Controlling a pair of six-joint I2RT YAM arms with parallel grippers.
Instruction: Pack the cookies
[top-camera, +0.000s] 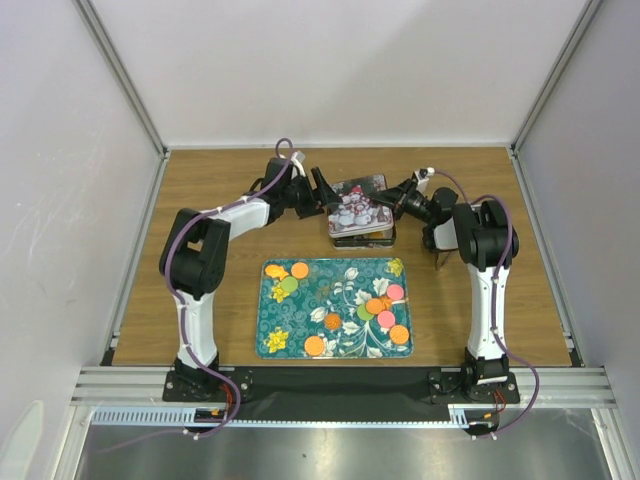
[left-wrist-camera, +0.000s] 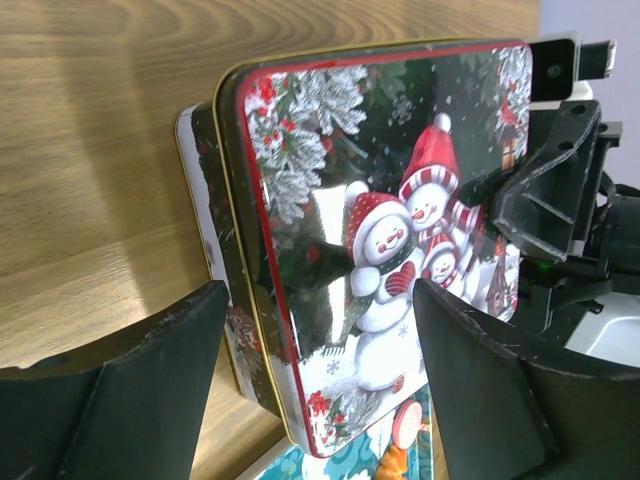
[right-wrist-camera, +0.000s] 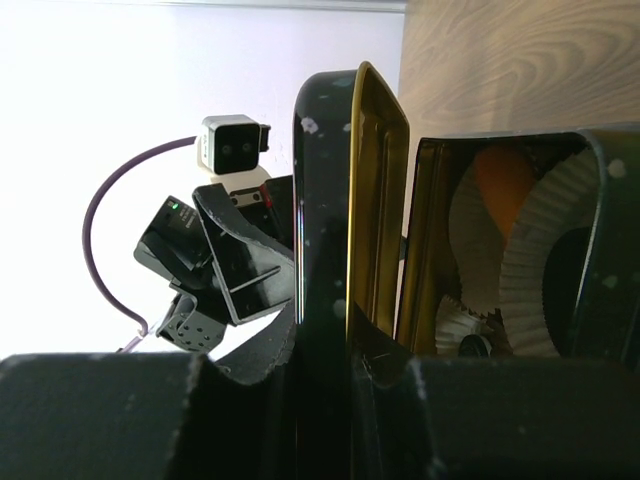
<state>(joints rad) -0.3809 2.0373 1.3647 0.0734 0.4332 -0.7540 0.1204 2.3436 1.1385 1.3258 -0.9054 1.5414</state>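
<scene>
Right hand (right-wrist-camera: 330, 365) is clamping the snowman tin lid (right-wrist-camera: 325, 200) upper centre of the overhead view. Left hand (left-wrist-camera: 320, 300) is hovering beside it, spread wide. Cookies (top-camera: 375, 306) are sitting on the tray (top-camera: 300, 325) below.

A wooden table (top-camera: 200, 190) stands inside white walls (top-camera: 330, 70) joined by aluminium posts (top-camera: 120, 75), with an aluminium rail (top-camera: 340, 385) along its near edge. At the near middle of the table lies a rectangular teal tray (top-camera: 300, 310) printed with white and yellow flowers. Just beyond the tray's far right corner sits a Christmas tin (top-camera: 362, 238). Its lid (left-wrist-camera: 380, 200), red-edged and painted with snowmen in striped hats among frosted branches, is raised off the base (left-wrist-camera: 205, 200) and tilted, not closed. The right wrist view shows the lid edge-on, black outside and gold inside. White pleated paper cups (right-wrist-camera: 540, 270) line the open base.
</scene>
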